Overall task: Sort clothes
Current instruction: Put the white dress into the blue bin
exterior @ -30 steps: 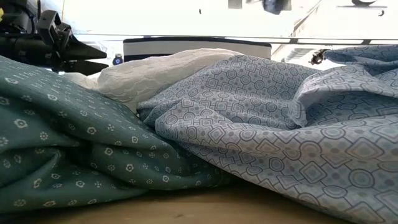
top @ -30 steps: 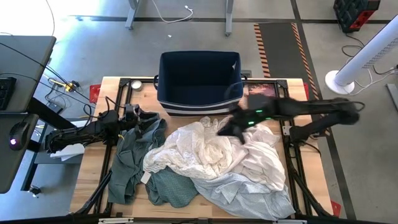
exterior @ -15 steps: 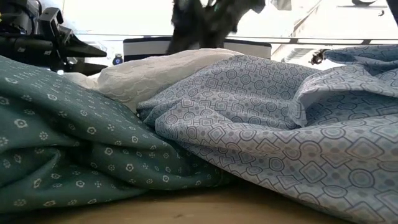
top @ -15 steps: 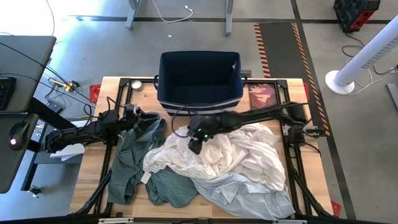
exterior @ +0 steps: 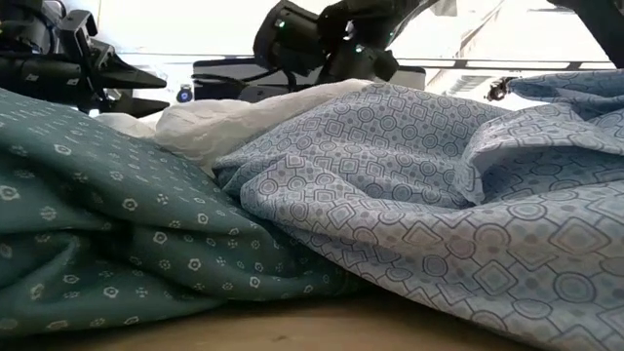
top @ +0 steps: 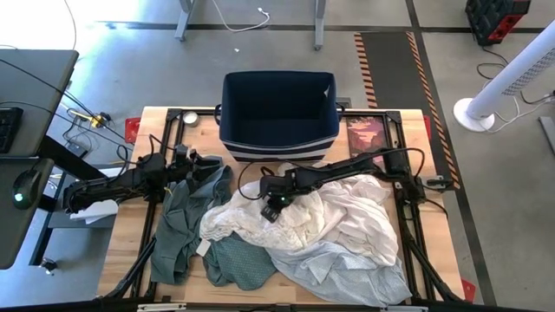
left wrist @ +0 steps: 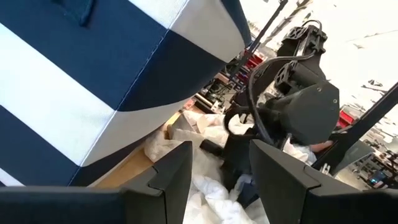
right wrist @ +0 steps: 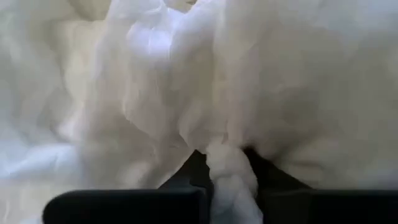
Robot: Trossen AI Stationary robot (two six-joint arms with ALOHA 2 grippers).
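A pile of clothes covers the table's middle. A white garment (top: 303, 217) lies on top, with a pale blue-grey patterned one (top: 347, 264) at the near right. Grey-green ones (top: 178, 221) lie at the left, with a small tag (top: 202, 247). My right gripper (top: 271, 206) reaches from the right and is down on the white garment's far left part. It is shut on a fold of it (right wrist: 231, 177). My left gripper (top: 201, 161) waits open at the far left, above the grey-green garment's far edge; it touches nothing. My right gripper pinches a bunched ridge of the white garment (right wrist: 230, 168) between its two fingers, coming from above and slanting toward the table's left. How many layers it holds I cannot tell. The garment lies slack on the pile around the fingers.
The navy bin with white stripes (top: 277, 113) stands at the table's far middle, just beyond both grippers. A dark red card (top: 368, 134) lies at the far right. Black frame rails (top: 408, 225) run along the table's sides. Bare wood shows at the near left corner (top: 130, 277).
My right gripper has swept from the far right toward the table's left and come down onto the white garment's far left part. The pile looks much the same in the low view.
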